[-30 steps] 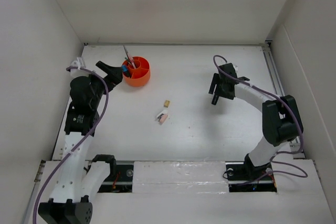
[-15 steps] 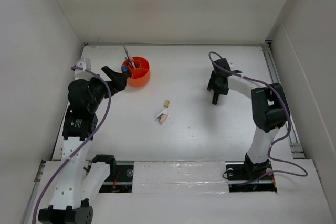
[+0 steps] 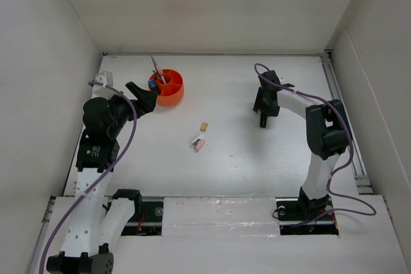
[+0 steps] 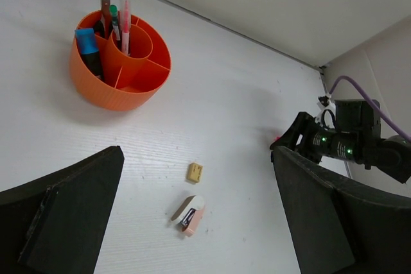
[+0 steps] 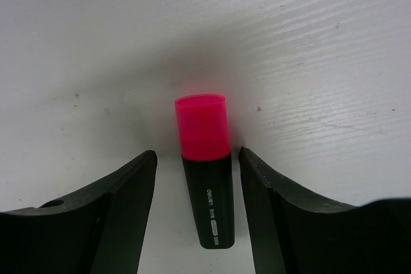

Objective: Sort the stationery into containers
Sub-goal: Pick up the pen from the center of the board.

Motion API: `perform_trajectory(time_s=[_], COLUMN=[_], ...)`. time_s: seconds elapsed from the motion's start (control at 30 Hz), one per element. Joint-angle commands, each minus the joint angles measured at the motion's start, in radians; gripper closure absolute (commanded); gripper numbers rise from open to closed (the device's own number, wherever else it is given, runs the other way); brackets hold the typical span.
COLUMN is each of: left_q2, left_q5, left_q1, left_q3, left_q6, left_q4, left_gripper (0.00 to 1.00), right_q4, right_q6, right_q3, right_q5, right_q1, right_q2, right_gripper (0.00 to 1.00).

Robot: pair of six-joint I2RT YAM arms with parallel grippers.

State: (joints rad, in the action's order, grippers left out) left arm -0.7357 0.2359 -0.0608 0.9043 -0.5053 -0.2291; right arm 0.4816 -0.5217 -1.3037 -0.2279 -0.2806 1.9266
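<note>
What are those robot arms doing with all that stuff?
They are tidying pens and erasers into an orange tub. The right hand has its fingers on either side of a pink-capped marker that lies on the table, not lifted. The left hand hangs open and empty beside the tub, which holds pens and a blue-capped marker. Small erasers lie mid-table.
</note>
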Motion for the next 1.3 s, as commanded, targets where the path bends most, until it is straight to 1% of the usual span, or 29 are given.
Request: perform_trajectory(time_s=[0.0, 0.23, 0.4, 0.47, 0.53, 0.57, 0.6, 0.63, 0.73, 0.77, 0.8, 0.83, 0.87, 0.9, 1.0, 1.03, 1.07, 1.1, 1.17, 1.2, 1.23, 1.27], left_q2=[0.018, 0.018, 0.018, 0.018, 0.029, 0.029, 0.038, 0.038, 0.038, 0.038, 0.038, 0.038, 0.038, 0.038, 0.038, 0.038, 0.027, 0.012, -0.029, -0.045, -0.062, -0.076], left_q5=[0.017, 0.026, 0.026, 0.026, 0.026, 0.026, 0.026, 0.026, 0.026, 0.026, 0.026, 0.026, 0.026, 0.026, 0.040, 0.057, 0.078, 0.132, 0.190, 0.260, 0.299, 0.336], left_q1=[0.004, 0.004, 0.004, 0.004, 0.004, 0.004, 0.004, 0.004, 0.004, 0.004, 0.004, 0.004, 0.004, 0.004, -0.005, -0.005, -0.005, -0.005, -0.005, -0.005, -0.005, -0.005], left_q3=[0.015, 0.025, 0.025, 0.025, 0.025, 0.025, 0.025, 0.025, 0.025, 0.025, 0.025, 0.025, 0.025, 0.025, 0.015, 0.015, 0.005, -0.004, -0.004, -0.016, -0.028, -0.041], left_q6=[0.014, 0.014, 0.014, 0.014, 0.024, 0.024, 0.024, 0.024, 0.024, 0.024, 0.024, 0.024, 0.033, 0.033, 0.033, 0.033, 0.033, 0.033, 0.010, 0.001, -0.018, -0.028], left_q4=[0.025, 0.025, 0.025, 0.025, 0.025, 0.025, 0.025, 0.025, 0.025, 0.025, 0.025, 0.025, 0.025, 0.025, 0.025, 0.025, 0.039, 0.039, 0.053, 0.080, 0.095, 0.115], left_gripper=[0.00, 0.00, 0.00, 0.00, 0.00, 0.00, 0.00, 0.00, 0.00, 0.00, 0.00, 0.00, 0.00, 0.00, 0.00, 0.00, 0.00, 0.00, 0.00, 0.00, 0.00, 0.00], right_q4=[0.034, 0.034, 0.043, 0.043, 0.052, 0.052, 0.052, 0.052, 0.061, 0.061, 0.061, 0.061, 0.061, 0.061, -0.010, -0.036, -0.063, -0.095, -0.133, -0.158, -0.179, -0.201], right_q6=[0.014, 0.023, 0.023, 0.023, 0.023, 0.023, 0.023, 0.023, 0.023, 0.023, 0.023, 0.023, 0.023, 0.032, 0.043, 0.058, 0.058, 0.058, 0.058, 0.058, 0.058, 0.058], right_q3=[0.020, 0.107, 0.118, 0.118, 0.118, 0.118, 0.118, 0.118, 0.107, 0.107, 0.107, 0.107, 0.107, 0.107, 0.152, 0.194, 0.214, 0.230, 0.268, 0.268, 0.277, 0.277], right_q5=[-0.011, -0.010, -0.010, -0.010, -0.010, -0.010, -0.010, -0.001, -0.001, -0.001, -0.001, -0.001, -0.001, -0.001, 0.051, 0.067, 0.067, 0.067, 0.067, 0.058, 0.058, 0.070], right_q1=[0.009, -0.032, -0.063, -0.063, -0.063, -0.063, -0.063, -0.063, -0.063, -0.063, -0.063, -0.063, -0.063, -0.072, -0.081, -0.092, -0.107, -0.126, -0.208, -0.241, -0.302, -0.330], right_q2=[-0.046, -0.095, -0.106, -0.106, -0.106, -0.106, -0.106, -0.106, -0.097, -0.097, -0.097, -0.097, -0.097, -0.097, -0.153, -0.184, -0.257, -0.296, -0.404, -0.435, -0.463, -0.488], right_gripper=[0.39, 0.42, 0.42, 0.45, 0.51, 0.52, 0.55, 0.62, 0.72, 0.79, 0.84, 0.94, 1.00, 1.00, 1.00, 1.00, 1.00, 1.00, 1.00, 1.00, 1.00, 1.00])
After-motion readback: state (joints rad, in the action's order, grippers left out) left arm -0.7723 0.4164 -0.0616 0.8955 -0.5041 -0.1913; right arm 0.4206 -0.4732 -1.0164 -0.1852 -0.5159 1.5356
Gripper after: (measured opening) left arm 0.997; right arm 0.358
